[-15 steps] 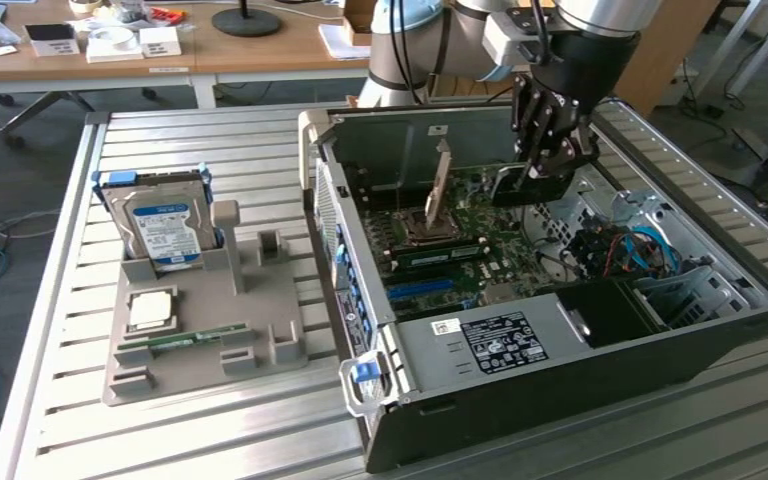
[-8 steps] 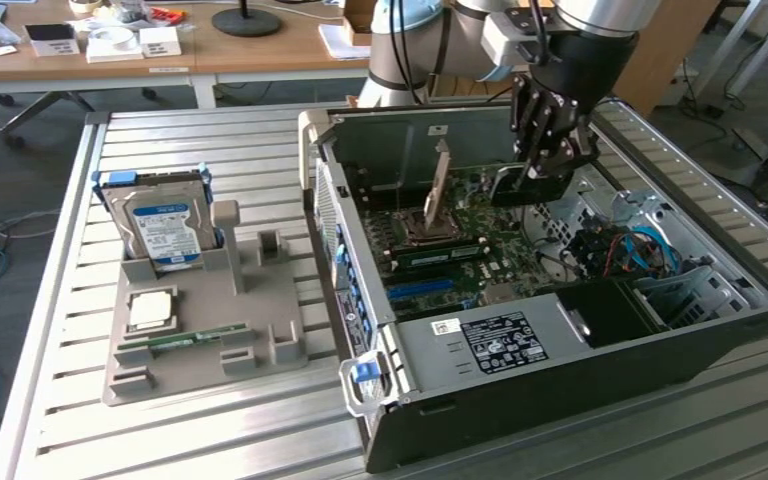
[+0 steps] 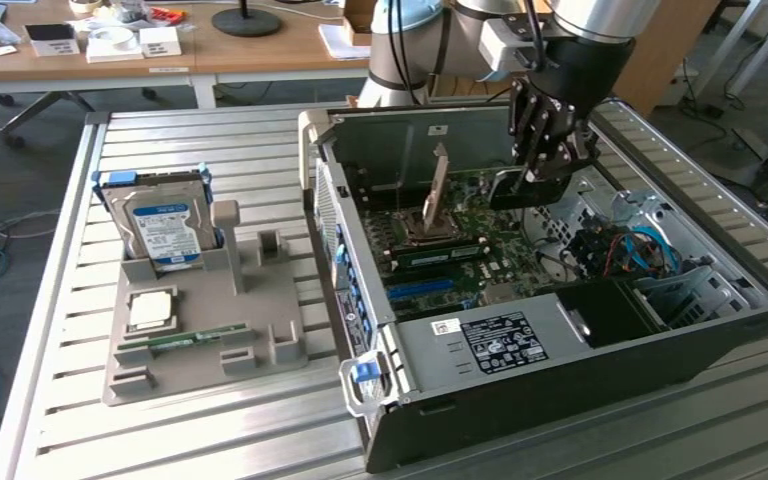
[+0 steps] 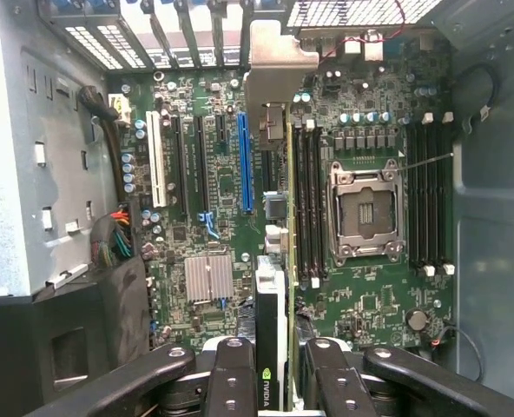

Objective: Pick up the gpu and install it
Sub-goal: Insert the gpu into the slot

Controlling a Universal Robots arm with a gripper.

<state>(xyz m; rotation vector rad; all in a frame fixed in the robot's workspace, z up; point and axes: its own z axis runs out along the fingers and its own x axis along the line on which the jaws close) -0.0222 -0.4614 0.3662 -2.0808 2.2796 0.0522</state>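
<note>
A black, open-sided computer case (image 3: 558, 400) is seen lying on a slatted metal table (image 3: 224, 430), toward the table edge on the exterior view's right. Inside it a green motherboard (image 3: 471, 265) is exposed. The black multi-fingered gripper (image 3: 554, 168) (image 4: 279, 387) is over the inside of the case, well away from its rear wall. It is clenched on the gpu (image 3: 528, 190) (image 4: 273, 304), a thin flat green card with a black cooler and a metal end bracket.

In the wrist view the card is seen edge-on, pinched between the fingers (image 4: 231, 373), with its bracket end pointing at the slotted rear wall of the case. It is lined up just beside a long blue expansion slot (image 4: 245, 165), between that slot and a bank of black memory slots (image 4: 307, 200). An empty silver processor socket (image 4: 365, 213) lies beyond those memory slots. Whether the card's lower edge touches the board cannot be told; in the exterior view it appears raised above it.

Near the table edge on the exterior view's left, a grey moulded holder (image 3: 197, 370) is placed. A blue-labelled silver hard drive (image 3: 164, 225) is stood upright at its far end. A square silver processor chip (image 3: 151, 310) and a small green memory stick (image 3: 184, 338) are laid nearer its front edge.
</note>
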